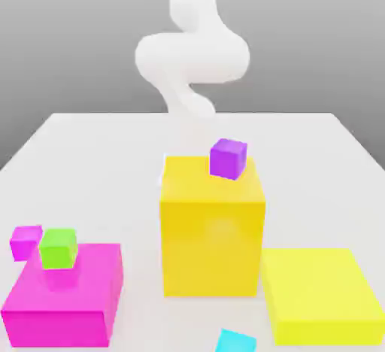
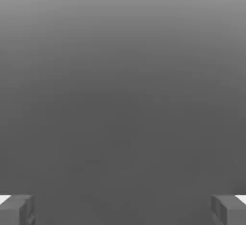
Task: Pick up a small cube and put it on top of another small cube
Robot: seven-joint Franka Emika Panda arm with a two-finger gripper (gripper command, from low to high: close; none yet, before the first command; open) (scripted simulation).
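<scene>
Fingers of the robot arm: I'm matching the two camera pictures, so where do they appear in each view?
Hand view: two grey fingers stand at opposite edges, wide open, with nothing between them.
Exterior view: the white robot arm hangs over the far edge of the white table, behind the tall yellow block; the fingers cannot be made out on it.
Shared landmark: the plain grey backdrop.
</scene>
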